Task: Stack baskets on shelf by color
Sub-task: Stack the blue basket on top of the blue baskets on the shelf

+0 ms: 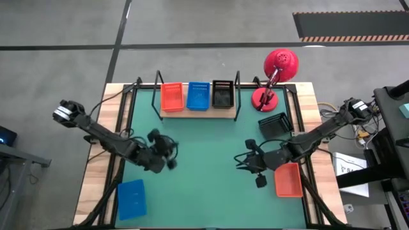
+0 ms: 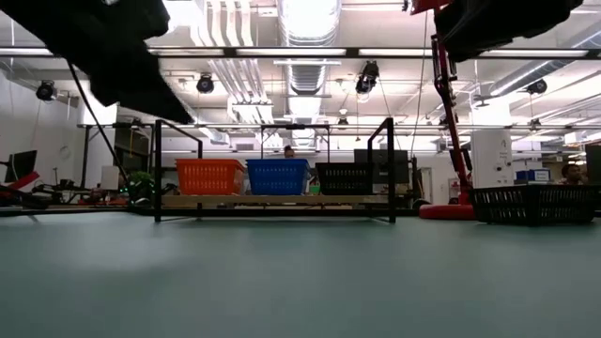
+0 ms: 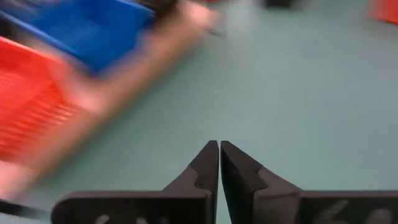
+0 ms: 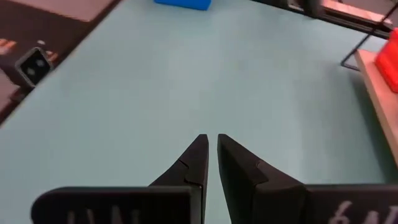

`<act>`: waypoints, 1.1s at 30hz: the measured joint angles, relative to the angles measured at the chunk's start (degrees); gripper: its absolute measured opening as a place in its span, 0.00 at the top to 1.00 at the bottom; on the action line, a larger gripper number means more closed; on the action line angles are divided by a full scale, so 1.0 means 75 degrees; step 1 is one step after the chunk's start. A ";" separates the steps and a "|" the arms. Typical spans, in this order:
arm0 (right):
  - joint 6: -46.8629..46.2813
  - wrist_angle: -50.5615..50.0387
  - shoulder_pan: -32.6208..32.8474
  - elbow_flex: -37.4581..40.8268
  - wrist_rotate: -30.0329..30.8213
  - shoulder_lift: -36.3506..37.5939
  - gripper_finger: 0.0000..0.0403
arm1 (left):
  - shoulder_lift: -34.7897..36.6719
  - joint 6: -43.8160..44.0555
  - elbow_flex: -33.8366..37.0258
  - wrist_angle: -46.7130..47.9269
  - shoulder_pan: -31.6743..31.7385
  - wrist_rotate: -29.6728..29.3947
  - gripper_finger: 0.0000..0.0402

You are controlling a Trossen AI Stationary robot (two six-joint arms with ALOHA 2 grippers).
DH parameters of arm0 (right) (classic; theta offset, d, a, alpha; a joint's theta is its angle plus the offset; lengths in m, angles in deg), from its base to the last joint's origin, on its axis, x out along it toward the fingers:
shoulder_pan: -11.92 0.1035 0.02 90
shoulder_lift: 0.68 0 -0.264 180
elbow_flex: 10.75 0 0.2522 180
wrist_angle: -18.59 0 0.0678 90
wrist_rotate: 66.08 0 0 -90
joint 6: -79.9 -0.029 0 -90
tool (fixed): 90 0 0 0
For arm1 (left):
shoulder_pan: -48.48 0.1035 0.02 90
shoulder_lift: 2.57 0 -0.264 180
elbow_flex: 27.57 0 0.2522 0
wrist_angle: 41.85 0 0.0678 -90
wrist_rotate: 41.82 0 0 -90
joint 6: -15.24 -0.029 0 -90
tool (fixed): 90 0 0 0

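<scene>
The wooden shelf (image 1: 197, 112) stands at the table's far edge, with an orange basket (image 1: 171, 97), a blue basket (image 1: 198, 96) and a black basket (image 1: 222, 94) side by side on its board. They also show in the low view as orange (image 2: 209, 176), blue (image 2: 277, 176) and black (image 2: 346, 177). Loose on the mat lie a black basket (image 1: 275, 124), an orange basket (image 1: 288, 179) and a blue basket (image 1: 132, 198). My left gripper (image 1: 167, 151) hovers left of centre, shut (image 3: 219, 147) and empty. My right gripper (image 1: 246, 160) hovers right of centre, shut (image 4: 212, 139) and empty.
A red desk lamp (image 1: 275, 76) stands right of the shelf, its base (image 2: 446, 211) near the loose black basket (image 2: 535, 203). The green mat (image 1: 204, 185) lies bare between the arms. Black wire uprights (image 2: 157, 169) rise at the shelf's ends.
</scene>
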 joint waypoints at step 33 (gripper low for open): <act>0.0184 0.0052 -0.0019 0.0144 0.1131 -0.0105 0.93 | -0.0073 -0.2868 0.0127 -0.1526 0.4091 0.0607 1.00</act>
